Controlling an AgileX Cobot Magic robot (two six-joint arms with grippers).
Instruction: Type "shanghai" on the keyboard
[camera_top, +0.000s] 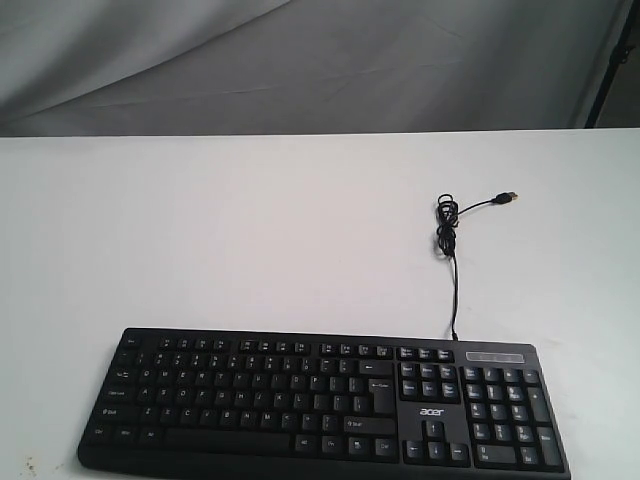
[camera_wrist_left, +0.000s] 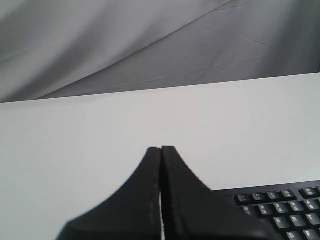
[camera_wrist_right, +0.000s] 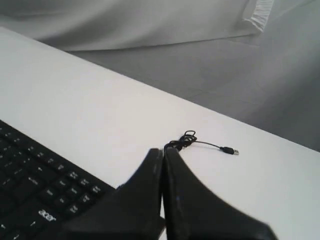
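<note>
Even, soft light w/ almost no shadows; white table (camera_top: 250, 230) a bit overexposed, top of exterior frame darker. Wrist views: near fingers (camera_wrist_left: 137, 200) out of focus.

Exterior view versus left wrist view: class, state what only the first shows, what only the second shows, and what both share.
Only the exterior view shows the whole keyboard with its number pad, the acer logo, and the cable coiled on the table, ending in a loose plug. Only the left wrist view shows the left gripper, its fingers pressed together and holding nothing. Both show the white table, the grey cloth backdrop and part of the keyboard's keys.
</note>
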